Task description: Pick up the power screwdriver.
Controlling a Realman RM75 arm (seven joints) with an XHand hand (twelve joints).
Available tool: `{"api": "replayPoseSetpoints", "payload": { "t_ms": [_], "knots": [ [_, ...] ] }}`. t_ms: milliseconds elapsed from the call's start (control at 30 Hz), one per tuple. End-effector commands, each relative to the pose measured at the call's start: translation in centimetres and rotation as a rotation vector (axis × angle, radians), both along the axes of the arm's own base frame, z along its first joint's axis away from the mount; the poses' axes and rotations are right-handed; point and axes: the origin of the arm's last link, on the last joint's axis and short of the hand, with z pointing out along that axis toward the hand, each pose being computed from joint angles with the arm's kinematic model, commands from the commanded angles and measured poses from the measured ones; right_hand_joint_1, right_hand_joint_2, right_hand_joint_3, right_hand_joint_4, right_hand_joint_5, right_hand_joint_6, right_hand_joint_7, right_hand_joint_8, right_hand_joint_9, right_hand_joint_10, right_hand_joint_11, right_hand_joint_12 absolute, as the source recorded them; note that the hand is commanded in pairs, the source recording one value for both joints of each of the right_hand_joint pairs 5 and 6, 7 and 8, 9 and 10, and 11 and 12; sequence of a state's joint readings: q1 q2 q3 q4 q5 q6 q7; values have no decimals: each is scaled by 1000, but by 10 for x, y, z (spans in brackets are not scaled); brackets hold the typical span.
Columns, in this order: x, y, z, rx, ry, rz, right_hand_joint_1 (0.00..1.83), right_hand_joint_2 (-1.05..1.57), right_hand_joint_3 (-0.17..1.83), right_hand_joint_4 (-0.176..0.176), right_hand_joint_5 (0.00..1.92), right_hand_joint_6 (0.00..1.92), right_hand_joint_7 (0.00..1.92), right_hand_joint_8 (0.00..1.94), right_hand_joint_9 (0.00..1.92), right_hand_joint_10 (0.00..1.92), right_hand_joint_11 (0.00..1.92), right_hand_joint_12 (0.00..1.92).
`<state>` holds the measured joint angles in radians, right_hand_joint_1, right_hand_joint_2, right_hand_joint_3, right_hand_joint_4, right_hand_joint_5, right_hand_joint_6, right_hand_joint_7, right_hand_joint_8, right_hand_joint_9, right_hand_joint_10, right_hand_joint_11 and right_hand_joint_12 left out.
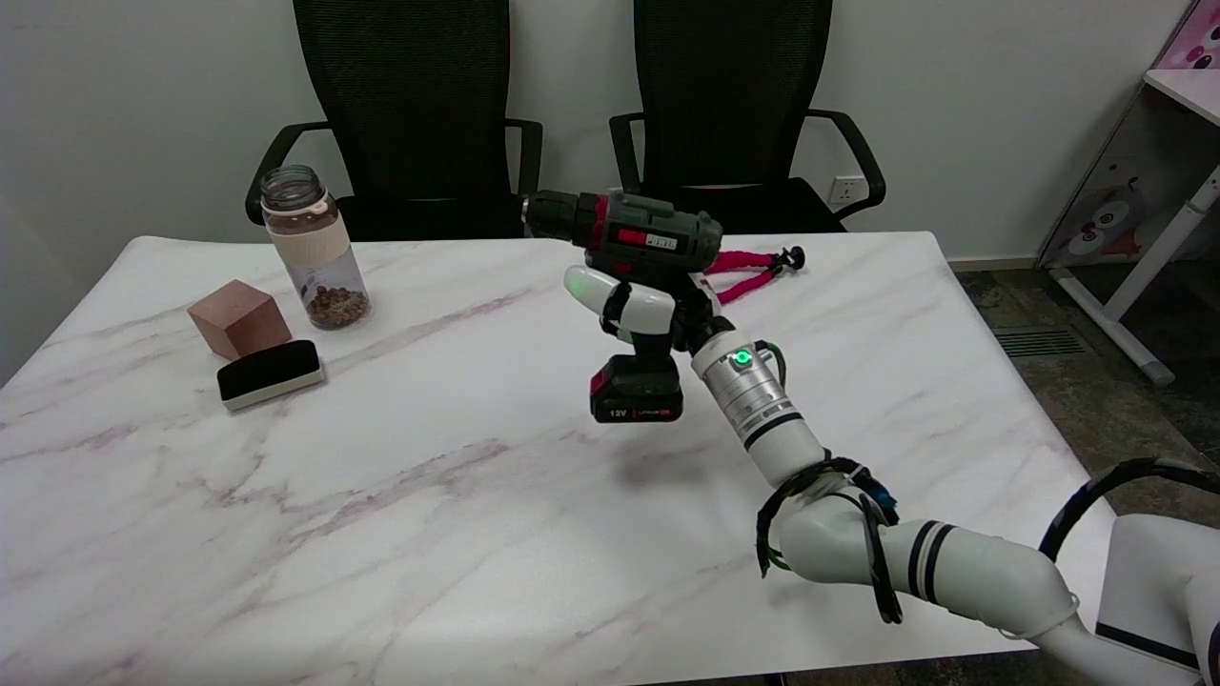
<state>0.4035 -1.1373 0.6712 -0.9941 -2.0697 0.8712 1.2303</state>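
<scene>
the right hand (640,307) is wrapping its fingers around the handle of the power screwdriver (631,286), gripping it between the motor body above and the battery pack below. the tool is sitting upright in that grip, with its barrel running roughly level and the chuck pointing toward the desk's (400,495) left edge. it is hanging above the middle of the desk, somewhat toward the far edge. a soft shadow is lying on the marble below and apart from the battery base, so the screwdriver is probably off the surface; the pick-up looks essentially achieved, and any coming move is turning on keeping the handle vertical so the heavy battery end is not swinging.

the right arm is reaching in from the desk's near right corner. the handle itself is mostly hidden under the fingers, and the palm side is facing away, so how firmly the thumb is bearing on it cannot be told. behind the tool, a pink-legged mini tripod (753,267) is lying near the far edge, partly blocked by the screwdriver.
</scene>
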Motion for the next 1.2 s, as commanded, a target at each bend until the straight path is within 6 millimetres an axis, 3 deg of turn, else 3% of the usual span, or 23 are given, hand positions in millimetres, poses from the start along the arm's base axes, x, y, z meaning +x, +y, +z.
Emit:
{"api": "replayPoseSetpoints", "payload": {
  "t_ms": [33,167,467,933,1200],
  "knots": [
    [4,-6,5,-25,-25,2,898,881,770,176,1466,1466,1466,1466,1473,1473,1691,1691],
    [5,-6,3,-22,-28,5,903,859,803,176,1461,1461,1461,1461,1367,1367,1463,1463],
    [10,-10,1,-20,-30,16,902,929,793,176,1445,1445,1445,1445,1318,1318,1323,1323],
    [12,-13,-1,-25,-44,16,889,1137,745,176,1435,1435,1435,1435,1341,1341,1293,1293],
    [13,-15,0,-28,-45,18,925,1148,814,176,1461,1461,1461,1461,1418,1418,1278,1278]
  ]
}}
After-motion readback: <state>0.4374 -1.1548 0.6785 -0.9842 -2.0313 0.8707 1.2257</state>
